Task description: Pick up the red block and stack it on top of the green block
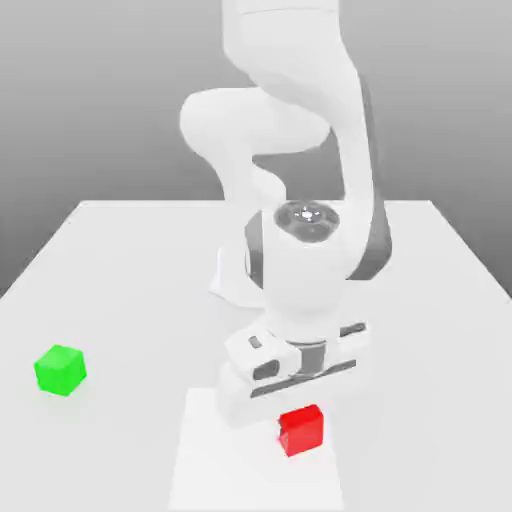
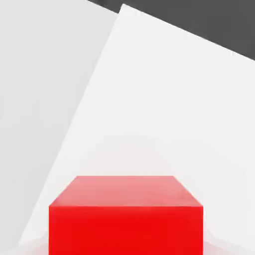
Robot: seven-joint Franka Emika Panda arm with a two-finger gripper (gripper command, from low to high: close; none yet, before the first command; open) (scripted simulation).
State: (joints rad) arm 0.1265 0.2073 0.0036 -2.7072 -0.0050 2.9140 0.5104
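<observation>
The white arm [image 1: 300, 150] is folded right down over the worktop [image 1: 130, 270], its wrist bent low and the hand pointing at the surface, and the tool [image 1: 295, 415] sits directly on the red block [image 1: 302, 430]. The tool's body hangs just above and behind the red block in the exterior view, covering the cube's upper rear edge, so the fingertips themselves are tucked out of sight there; the tool is clenched, and with the cube sitting squarely under it the grip reads as closed on the red block. The red block rests on the worktop, close in front of the arm's base [image 1: 235, 280], on a paler rectangular patch of the surface [image 1: 210, 460]. In the hand view the red block [image 2: 127, 214] looms very near, its top face and one side face showing, plain and smooth, with the white worktop [image 2: 164, 99] stretching beyond it and a dark strip of background past the worktop's far edge. Now the green block [image 1: 60, 369]: it stands well apart from the red block, off toward the exterior view's left, and slightly farther back than the red block. It sits flat on the worktop, one corner turned toward the camera, nothing touching it. Between the green block and the red block there is only bare white surface.
</observation>
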